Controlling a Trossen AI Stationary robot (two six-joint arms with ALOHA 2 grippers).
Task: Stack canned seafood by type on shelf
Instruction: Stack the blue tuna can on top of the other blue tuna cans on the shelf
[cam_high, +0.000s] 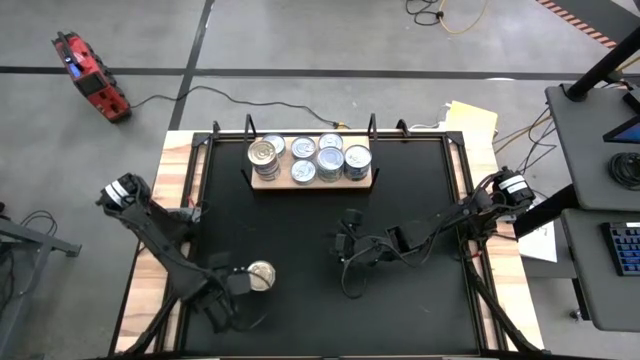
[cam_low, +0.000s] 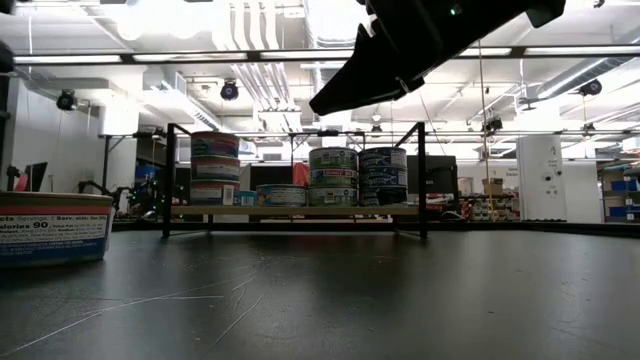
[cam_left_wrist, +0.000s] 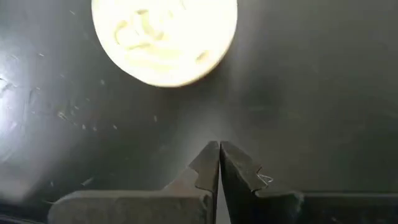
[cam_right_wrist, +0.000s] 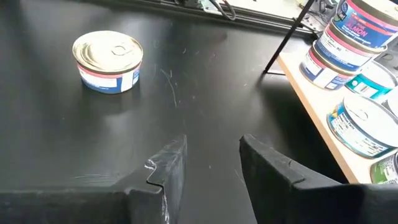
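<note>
Gold-topped tin (cam_high: 260, 275) alone on black table (cam_high: 420, 200), near front left. Remaining tins (cam_high: 318, 158) stacked on wooden shelf (cam_high: 262, 183) at back. Left gripper (cam_high: 236, 283) just beside lone tin, fingers pressed together, empty. Right gripper (cam_high: 345, 243) mid-table, fingers parted, holding nothing.

Lone can (cam_low: 52, 228) label reading "90" and "calories", one shelf can label reading "salmon", most other can labels too small to read
</note>
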